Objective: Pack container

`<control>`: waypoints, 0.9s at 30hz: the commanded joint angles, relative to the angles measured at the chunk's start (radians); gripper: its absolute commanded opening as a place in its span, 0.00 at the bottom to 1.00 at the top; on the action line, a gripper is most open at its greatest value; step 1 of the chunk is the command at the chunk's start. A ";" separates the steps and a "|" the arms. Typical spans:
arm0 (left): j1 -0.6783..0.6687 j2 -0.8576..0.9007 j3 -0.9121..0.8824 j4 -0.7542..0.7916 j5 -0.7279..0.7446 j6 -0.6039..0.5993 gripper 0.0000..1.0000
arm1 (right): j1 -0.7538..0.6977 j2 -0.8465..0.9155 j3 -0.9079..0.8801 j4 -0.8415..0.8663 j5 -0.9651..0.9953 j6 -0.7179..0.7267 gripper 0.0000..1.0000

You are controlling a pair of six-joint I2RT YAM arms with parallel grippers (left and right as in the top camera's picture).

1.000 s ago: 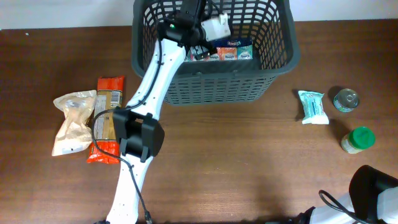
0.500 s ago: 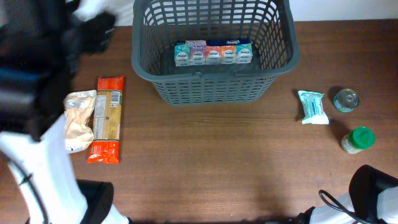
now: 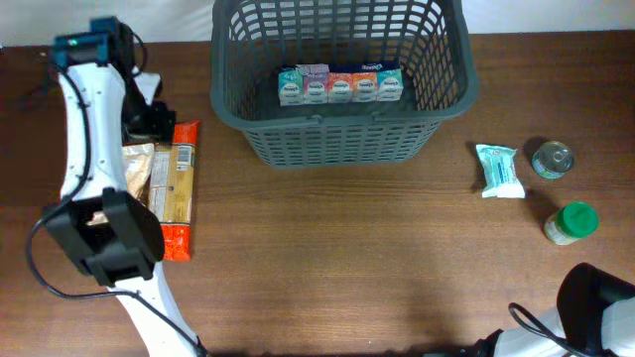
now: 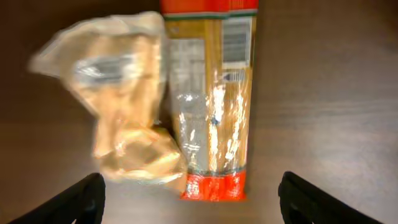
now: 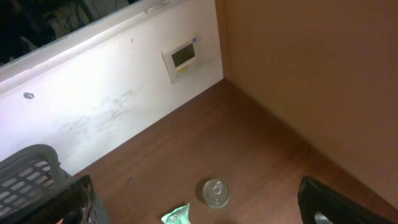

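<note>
Container [image 3: 337,149] well right of left tool [image 4: 191,186]; jaws spread.

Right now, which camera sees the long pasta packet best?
The left wrist view: the pasta packet spans most of the frame's height, with its label and barcode showing. Overhead shows it small, its lower edge partly behind the left arm. The right wrist view misses it.

The left arm [image 3: 79,129] has white links, black joint housings, a looping black cable and blue parts at its far end. Its 2 fingers [image 4: 74,202] are black.
</note>
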 commanded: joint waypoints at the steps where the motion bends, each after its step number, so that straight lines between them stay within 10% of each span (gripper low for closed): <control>1: 0.010 0.021 -0.184 0.100 0.051 -0.032 0.81 | -0.006 -0.003 0.001 -0.006 0.011 0.008 0.99; 27: 0.017 0.025 -0.647 0.545 -0.037 -0.073 0.73 | -0.006 -0.003 0.001 -0.006 0.011 0.008 0.99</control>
